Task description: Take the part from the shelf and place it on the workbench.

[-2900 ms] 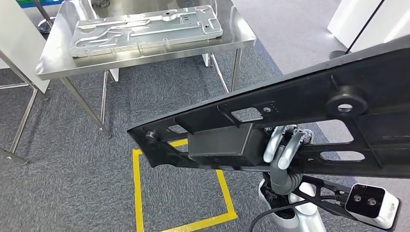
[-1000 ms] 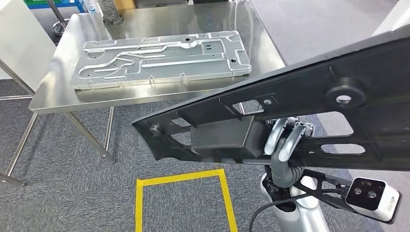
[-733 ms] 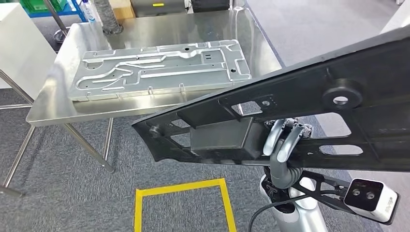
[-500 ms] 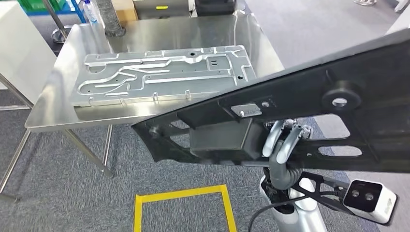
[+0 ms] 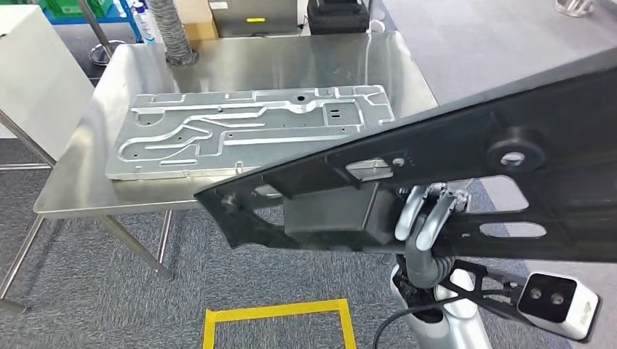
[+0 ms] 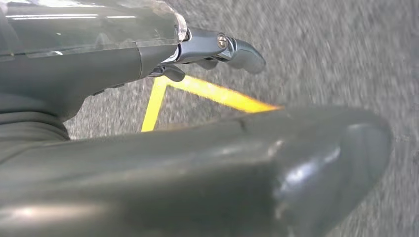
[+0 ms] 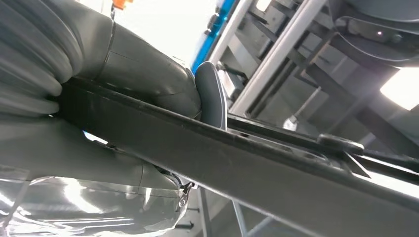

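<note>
I hold the black part [image 5: 436, 174] in my right hand [image 5: 426, 218], whose fingers [image 5: 409, 211] are curled over the part's lower rail near its middle; the right wrist view shows the thumb [image 7: 210, 94] pressed against the rail's other side. The part is off the shelf and in the air, not yet touching the table [image 5: 240, 62].

Its long axis runs from high on my right down to a narrow tip at my left, and that tip hangs over the table's near edge, a little left of that edge's middle. The rest of the part lies on my side of that edge, over the carpet.

A grey metal plate [image 5: 247, 131] already lies lengthwise along the table's near half. I judge the free steel is the far strip and right end.

My left hand [image 6: 217, 47] hangs over the floor with nothing in it, fingers apart. The right hand is the nearer one.
</note>
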